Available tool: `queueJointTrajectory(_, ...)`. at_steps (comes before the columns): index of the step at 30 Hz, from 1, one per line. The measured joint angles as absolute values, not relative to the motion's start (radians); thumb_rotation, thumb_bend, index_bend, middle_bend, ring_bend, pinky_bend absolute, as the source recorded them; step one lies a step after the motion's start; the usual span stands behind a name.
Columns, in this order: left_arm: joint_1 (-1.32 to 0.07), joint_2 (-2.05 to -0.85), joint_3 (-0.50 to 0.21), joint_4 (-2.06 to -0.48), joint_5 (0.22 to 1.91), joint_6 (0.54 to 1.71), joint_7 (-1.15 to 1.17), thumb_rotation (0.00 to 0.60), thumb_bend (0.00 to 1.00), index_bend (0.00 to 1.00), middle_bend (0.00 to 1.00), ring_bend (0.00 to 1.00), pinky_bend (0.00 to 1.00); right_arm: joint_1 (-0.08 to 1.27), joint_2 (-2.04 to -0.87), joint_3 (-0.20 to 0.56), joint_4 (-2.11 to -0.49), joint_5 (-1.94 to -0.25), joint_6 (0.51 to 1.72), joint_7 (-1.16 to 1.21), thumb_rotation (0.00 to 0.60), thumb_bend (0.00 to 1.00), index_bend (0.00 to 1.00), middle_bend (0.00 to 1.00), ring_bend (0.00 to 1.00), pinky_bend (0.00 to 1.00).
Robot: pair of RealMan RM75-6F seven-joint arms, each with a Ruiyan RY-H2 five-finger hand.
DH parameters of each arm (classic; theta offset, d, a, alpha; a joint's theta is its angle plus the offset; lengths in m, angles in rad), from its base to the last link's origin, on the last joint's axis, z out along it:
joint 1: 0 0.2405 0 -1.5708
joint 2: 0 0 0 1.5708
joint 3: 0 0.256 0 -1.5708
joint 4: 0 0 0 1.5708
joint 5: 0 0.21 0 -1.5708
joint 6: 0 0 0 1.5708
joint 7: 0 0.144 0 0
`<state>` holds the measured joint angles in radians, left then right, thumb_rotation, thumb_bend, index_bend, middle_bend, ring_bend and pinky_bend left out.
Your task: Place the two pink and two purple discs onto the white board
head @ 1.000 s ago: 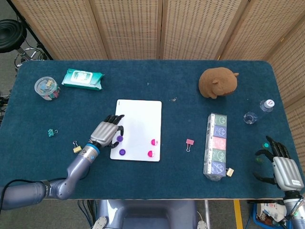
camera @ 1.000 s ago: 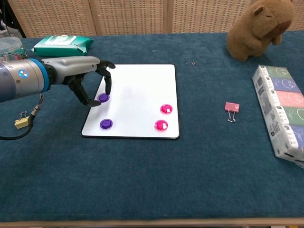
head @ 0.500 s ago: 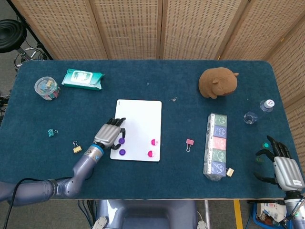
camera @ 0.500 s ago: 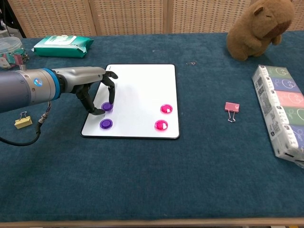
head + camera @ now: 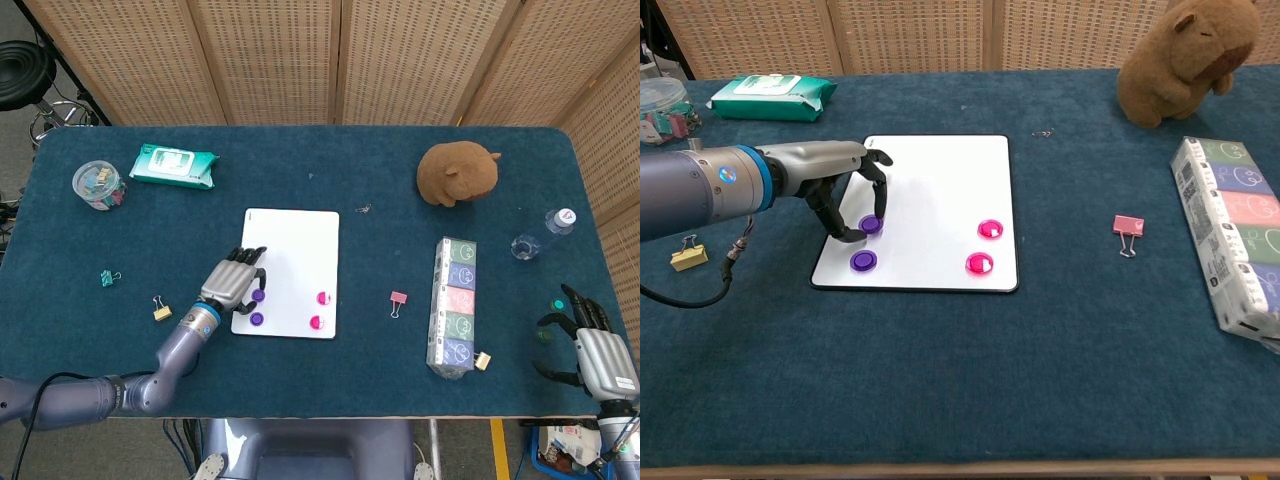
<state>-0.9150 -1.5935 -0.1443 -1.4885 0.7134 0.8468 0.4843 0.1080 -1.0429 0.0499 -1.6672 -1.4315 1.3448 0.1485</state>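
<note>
Discs: four on white board (image 5: 940, 180); nearest purple disc (image 5: 864, 261), both pink discs (image 5: 979, 263) right.
Upper purple disc (image 5: 872, 224): pinched by left hand (image 5: 845, 190).
Handling: likely light, stiff, slick; grip edges.
Right hand (image 5: 590, 345): far from board, fingers apart, empty.

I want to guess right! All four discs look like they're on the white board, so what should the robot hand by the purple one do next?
Probably let go and lift away. The left robot hand has fingertips on the upper purple disc, which already lies flat on the white board with the other three.
</note>
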Motion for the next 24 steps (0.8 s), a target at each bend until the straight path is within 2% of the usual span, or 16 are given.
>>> queueJointTrajectory(5,-0.916,-1.594,-0.142,-1.494,0.717,0.858,0.480,0.600,0.32,0.30,0.00,0.00,0.00,0.107,-1.041,0.049,-1.669,-1.434,1.346,0.150,0.600,0.18,0.37,0.00,0.00,0.00)
queueJointTrajectory(12,-0.904,-1.570,-0.142,-1.523,0.740,0.872,0.454,0.600,0.32,0.21,0.00,0.00,0.00,0.105,-1.039,0.048,-1.672,-1.437,1.349,0.150,0.600,0.18,0.37,0.00,0.00,0.00)
queueJointTrajectory(15,-0.882,-1.539,-0.145,-1.554,0.778,0.895,0.421,0.600,0.31,0.10,0.00,0.00,0.00,0.105,-1.039,0.047,-1.673,-1.439,1.350,0.148,0.600,0.18,0.37,0.00,0.00,0.00)
queueJointTrajectory(18,-0.843,-1.492,-0.141,-1.600,0.846,0.936,0.375,0.600,0.26,0.01,0.00,0.00,0.00,0.105,-1.041,0.047,-1.673,-1.441,1.353,0.141,0.600,0.18,0.36,0.00,0.00,0.00)
queueJointTrajectory(22,-0.745,-1.397,-0.112,-1.670,0.996,1.052,0.288,0.600,0.13,0.00,0.00,0.00,0.00,0.102,-1.051,0.050,-1.670,-1.445,1.368,0.124,0.600,0.18,0.30,0.00,0.00,0.00)
queueJointTrajectory(24,-0.690,-1.353,-0.089,-1.695,1.066,1.120,0.247,0.600,0.07,0.00,0.00,0.00,0.00,0.100,-1.057,0.052,-1.666,-1.446,1.379,0.109,0.600,0.18,0.22,0.00,0.00,0.00)
